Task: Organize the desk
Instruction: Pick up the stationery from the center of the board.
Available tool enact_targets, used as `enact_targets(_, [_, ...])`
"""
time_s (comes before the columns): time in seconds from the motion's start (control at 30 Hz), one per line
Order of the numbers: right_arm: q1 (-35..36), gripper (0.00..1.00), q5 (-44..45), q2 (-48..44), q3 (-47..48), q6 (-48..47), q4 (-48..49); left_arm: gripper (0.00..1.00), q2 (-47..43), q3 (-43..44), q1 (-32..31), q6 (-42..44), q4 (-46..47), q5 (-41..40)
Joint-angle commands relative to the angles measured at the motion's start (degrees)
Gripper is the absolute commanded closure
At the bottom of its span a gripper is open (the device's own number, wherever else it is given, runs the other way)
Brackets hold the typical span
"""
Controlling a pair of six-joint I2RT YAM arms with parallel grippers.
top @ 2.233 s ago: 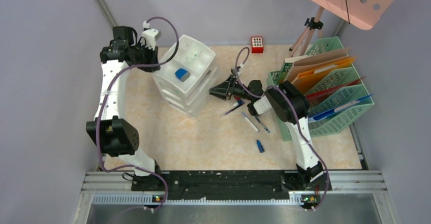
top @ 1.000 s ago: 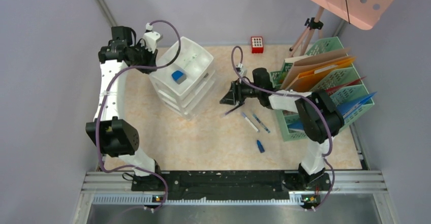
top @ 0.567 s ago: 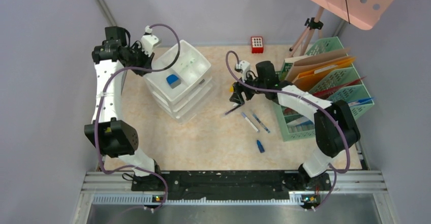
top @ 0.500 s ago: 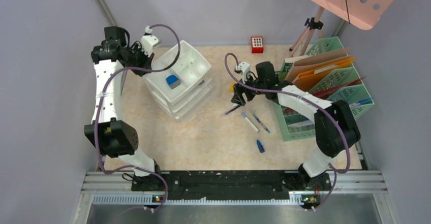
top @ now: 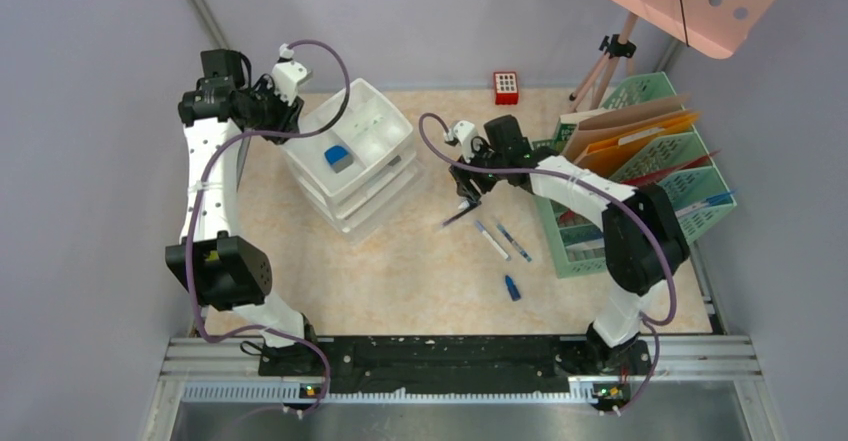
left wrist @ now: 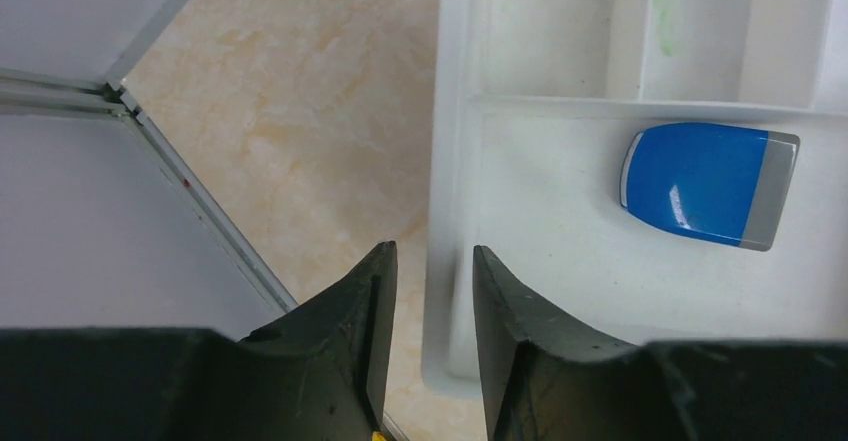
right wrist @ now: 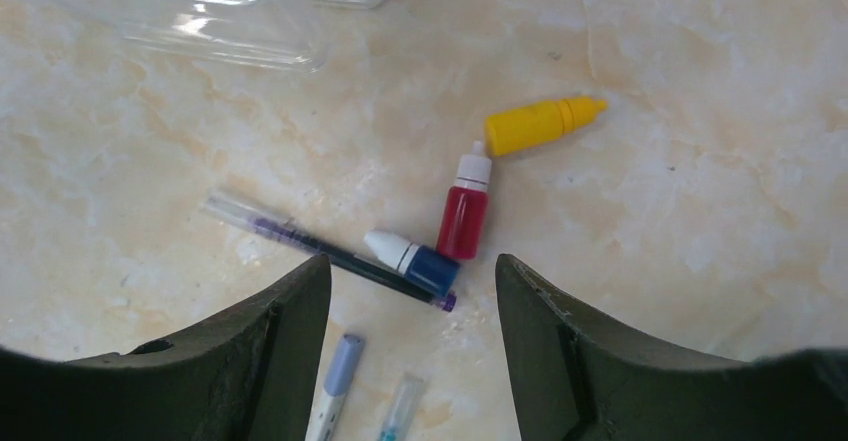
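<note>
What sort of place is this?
Probably a mock office desk in a test booth: grey panels wall it in, and it carries a white drawer unit, a green file rack and loose pens.

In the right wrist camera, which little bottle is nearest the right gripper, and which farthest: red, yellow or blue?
From the right gripper:
1. small blue bottle with white cap, seen between the fingers.
2. small red bottle with white cap, just beyond it.
3. small yellow bottle, farthest, upper right.

A pale pen [right wrist: 337, 381] and a clear pen [right wrist: 400, 401] beside it run off the right wrist view's bottom edge.
</note>
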Motion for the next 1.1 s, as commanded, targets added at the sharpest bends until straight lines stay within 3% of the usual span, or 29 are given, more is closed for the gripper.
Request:
enact_targets(0.0, [0.59, 0.4, 2.85, 4.82, 5.04, -0.87, 1.05, 0.59, -2.99, -0.15, 0.3, -1.11, 5.38, -0.37])
enact_targets(0.2, [0.94, 0.43, 3.67, 10.58, 8.53, -0.4, 1.12, 0.43, -3.96, -0.45, 0.33, -3.35, 7.55, -1.26])
enact_targets(0.37, [1.2, 0.45, 6.04, 13.27, 9.01, -1.24, 1.45, 0.37, -5.63, -1.0, 0.31, -4.45, 8.74, -2.2])
enact_targets(0.63, [1.17, 0.55, 6.76, 16.16, 9.03, -1.53, 2.79, 0.35, -8.42, -3.47, 0.32, -4.66, 10.33, -2.52])
enact_targets(0.77, [1.12, 0.67, 6.14, 16.43, 9.19, -0.94, 3.07, 0.35, -9.17, -4.09, 0.33, -4.78, 10.6, -2.46])
enact_targets(0.87, [1.12, 0.77, 5.6, 15.18, 9.52, -0.8, 1.8, 0.35, -9.69, -4.5, 0.33, -5.1, 10.85, -2.42])
enact_targets(1.07, [0.96, 0.82, 3.61, 8.37, 10.2, -0.39, -2.52, 0.35, -11.66, -6.62, 0.33, -8.44, 13.11, -4.32])
